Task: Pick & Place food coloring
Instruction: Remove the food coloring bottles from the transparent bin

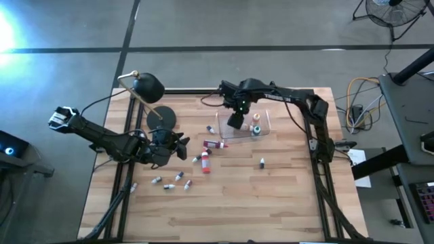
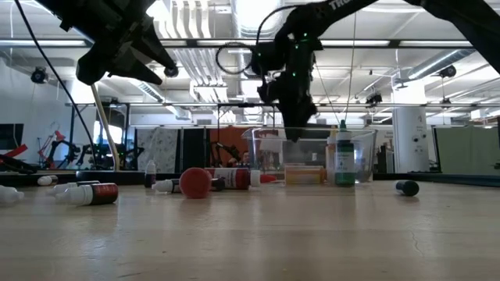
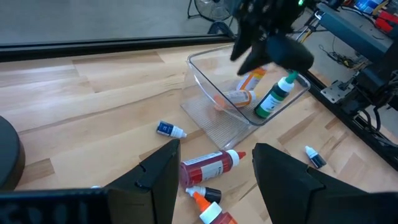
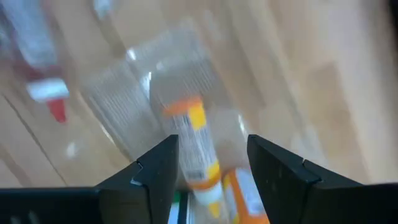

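near the far edge, right gripper (image 1: 235, 120) spread open and empty over clear rectangular plastic tub (image 1: 266, 116) holding three small food colouring bottles (image 3: 244, 98). others scattered mid-table. left gripper (image 3: 214, 177) open, empty above red-bodied white-capped bottle (image 3: 210, 166). probably light, stiff, slippery, prone to rolling; best pinched across the body.

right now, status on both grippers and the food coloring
Right gripper open above clear tub, three bottles inside. Left gripper open over red bottle. More bottles loose on table.

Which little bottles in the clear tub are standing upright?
The green bottle with the white cap and one orange one beside it; the other orange one in the tub lies tipped over.
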`<move>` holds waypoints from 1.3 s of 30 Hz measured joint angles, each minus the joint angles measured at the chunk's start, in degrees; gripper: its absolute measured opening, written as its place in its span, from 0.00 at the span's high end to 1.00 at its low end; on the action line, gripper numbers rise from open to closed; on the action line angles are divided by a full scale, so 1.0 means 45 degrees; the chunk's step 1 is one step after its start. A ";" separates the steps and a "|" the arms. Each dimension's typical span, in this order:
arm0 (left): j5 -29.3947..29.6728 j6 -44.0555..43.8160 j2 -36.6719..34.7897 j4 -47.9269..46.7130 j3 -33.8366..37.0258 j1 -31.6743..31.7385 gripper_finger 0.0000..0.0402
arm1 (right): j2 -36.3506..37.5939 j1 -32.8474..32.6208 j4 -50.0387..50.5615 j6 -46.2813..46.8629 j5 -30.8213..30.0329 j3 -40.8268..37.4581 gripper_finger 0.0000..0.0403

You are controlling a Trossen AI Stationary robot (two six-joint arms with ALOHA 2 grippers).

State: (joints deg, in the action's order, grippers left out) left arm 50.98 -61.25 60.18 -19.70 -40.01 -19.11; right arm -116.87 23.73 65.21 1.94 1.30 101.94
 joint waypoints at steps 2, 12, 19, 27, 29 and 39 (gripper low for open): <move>0.0000 -0.0020 0.0000 -0.0005 0.0000 0.0000 0.57 | 0.0267 -0.0156 -0.0393 -0.0500 -0.0326 0.0173 0.55; -0.0017 -0.0126 0.0000 0.0002 0.0000 -0.0014 0.57 | 0.0097 0.0142 -0.1717 -0.5059 -0.2706 -0.0216 0.54; -0.0086 -0.0160 0.0001 -0.0015 -0.0001 -0.0019 0.57 | -0.0742 0.0489 -0.2688 -0.5924 -0.2612 -0.0246 0.55; -0.0083 -0.0073 0.0000 -0.0019 0.0000 -0.0019 0.57 | -0.1264 0.0533 -0.2753 -0.5468 -0.1411 -0.0239 0.63; -0.0078 -0.0068 0.0000 -0.0019 0.0000 -0.0019 0.57 | -0.1270 0.0592 -0.2953 -0.4634 -0.0708 -0.0239 0.70; -0.0078 -0.0296 0.0003 -0.0045 0.0238 -0.0019 0.57 | -0.0866 0.0708 -0.5027 -0.2036 0.0369 -0.0038 0.98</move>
State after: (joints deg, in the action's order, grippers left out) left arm 50.63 -62.59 60.19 -19.91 -38.94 -19.20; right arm -120.77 26.92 42.59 -7.22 2.95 101.76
